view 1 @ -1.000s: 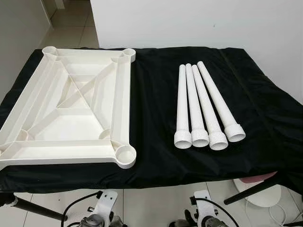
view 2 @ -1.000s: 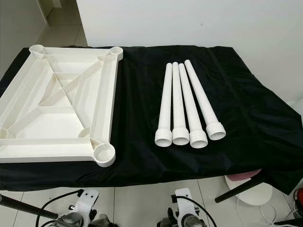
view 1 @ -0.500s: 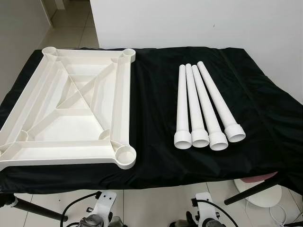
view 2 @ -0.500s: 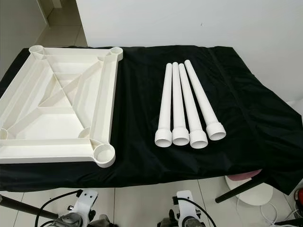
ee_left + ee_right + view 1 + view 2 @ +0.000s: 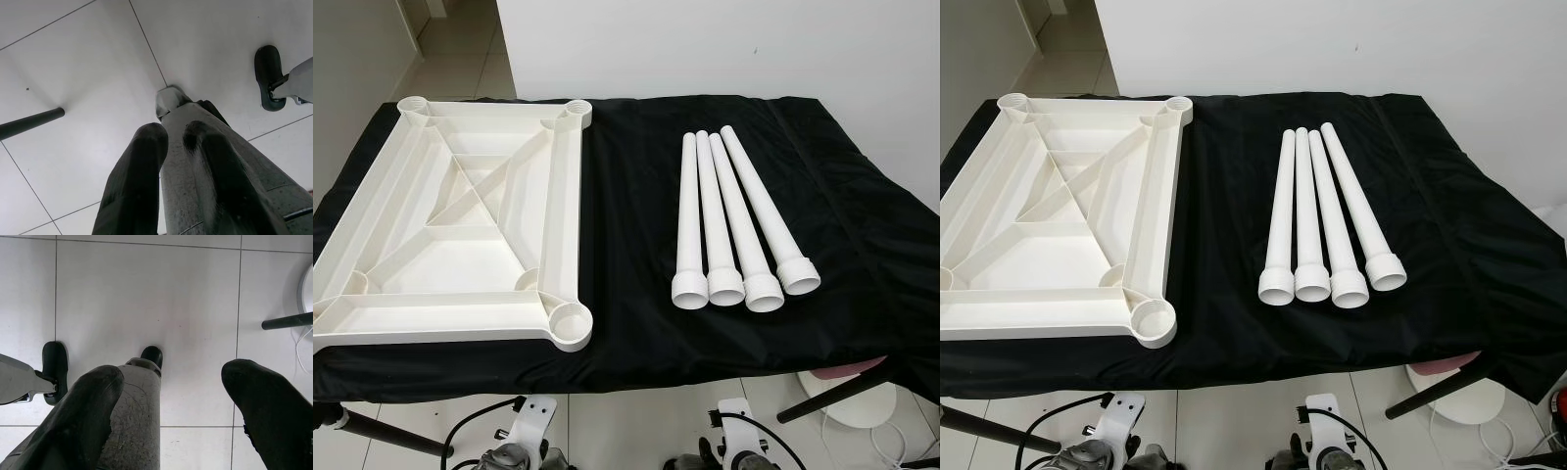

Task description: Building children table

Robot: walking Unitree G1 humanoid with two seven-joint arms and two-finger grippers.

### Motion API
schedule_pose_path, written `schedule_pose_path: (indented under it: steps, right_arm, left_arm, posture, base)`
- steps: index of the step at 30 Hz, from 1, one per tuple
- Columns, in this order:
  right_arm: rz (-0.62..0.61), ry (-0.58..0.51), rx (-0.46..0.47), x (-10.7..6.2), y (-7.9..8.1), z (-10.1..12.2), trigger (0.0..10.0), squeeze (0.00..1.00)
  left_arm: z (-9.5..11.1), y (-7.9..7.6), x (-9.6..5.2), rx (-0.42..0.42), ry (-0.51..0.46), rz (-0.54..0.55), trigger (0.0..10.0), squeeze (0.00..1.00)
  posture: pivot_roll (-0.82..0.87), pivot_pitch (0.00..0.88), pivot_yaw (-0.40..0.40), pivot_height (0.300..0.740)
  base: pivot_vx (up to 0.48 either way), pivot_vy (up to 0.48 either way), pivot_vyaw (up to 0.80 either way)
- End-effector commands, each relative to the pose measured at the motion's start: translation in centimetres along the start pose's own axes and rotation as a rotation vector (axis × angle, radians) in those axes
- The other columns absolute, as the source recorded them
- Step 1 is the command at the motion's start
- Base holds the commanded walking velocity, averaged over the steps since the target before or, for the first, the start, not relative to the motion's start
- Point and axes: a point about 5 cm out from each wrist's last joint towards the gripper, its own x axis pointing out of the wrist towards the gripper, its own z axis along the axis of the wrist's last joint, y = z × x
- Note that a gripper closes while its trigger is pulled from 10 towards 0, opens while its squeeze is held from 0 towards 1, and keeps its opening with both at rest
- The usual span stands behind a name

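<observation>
White wall and pale tiled floor (image 5: pixel 636 431) frame a bench draped in a black cloth (image 5: pixel 636 206). On the cloth's left lies the tabletop (image 5: pixel 460 225), upside down, its ribbed underside up and a round socket at each corner; the near-right socket (image 5: pixel 571 321) sits close to the front edge. To the right, well apart from the tabletop, four white legs (image 5: pixel 729 220) lie side by side, touching or nearly so, fanned slightly, their wider collared ends toward the robot. Nothing has been joined yet, so I judge the work to be at its very start: the step in hand is fetching a first leg. Both arms hang idle below the bench edge, aimed at the floor. The left gripper (image 5: pixel 168 142) has its two dark fingers (image 5: pixel 134 181) narrow, almost side by side, holding nothing. The right gripper (image 5: pixel 168 382) has its fingers (image 5: pixel 83 406) spread wide, with bare tile between them, also holding nothing. Both the legs and the tabletop lie up on the cloth, well above and ahead of either pair of fingers, with no contact anywhere. The next move probably calls for raising the right arm over the front edge to the nearest collared end, closing around one leg without rolling its neighbours, then standing it upright and seating the collar in a corner socket, likely with the left gripper steadying the tabletop.
</observation>
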Motion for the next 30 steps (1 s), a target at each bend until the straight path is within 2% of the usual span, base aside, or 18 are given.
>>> schedule_pose_path:
  steps: [1, 11, 22, 30]
  right_arm:
    - [0.009, 0.064, 0.011, -0.34, 0.41, -1.53, 10.0, 0.00]
    - [0.003, 0.073, 0.013, -0.50, -0.08, -1.95, 10.0, 0.00]
    - [0.009, 0.066, 0.010, -0.44, 0.39, -1.78, 10.0, 0.00]
    - [0.010, 0.067, 0.011, -0.44, 0.40, -1.80, 10.0, 0.00]
  left_arm:
    - [-1.23, -0.10, -0.14, -0.009, 0.045, -0.005, 10.0, 0.00]
    - [-1.83, -0.05, -0.25, -0.009, 0.059, -0.001, 10.0, 0.00]
    - [-1.84, -0.10, -0.25, -0.006, 0.057, -0.003, 10.0, 0.00]
    - [-1.63, -0.11, -0.23, -0.018, 0.041, -0.006, 10.0, 0.00]
  posture:
    - [-0.01, 0.000, 0.028, 0.740]
    - [-0.01, 0.000, 0.029, 0.740]
    - [-0.01, 0.000, 0.029, 0.740]
    - [-0.01, 0.000, 0.032, 0.740]
  base:
    - [-0.240, 0.000, 0.00]
    - [-0.227, 0.000, 0.00]
    - [-0.257, 0.000, 0.00]
    - [0.000, 0.000, 0.00]
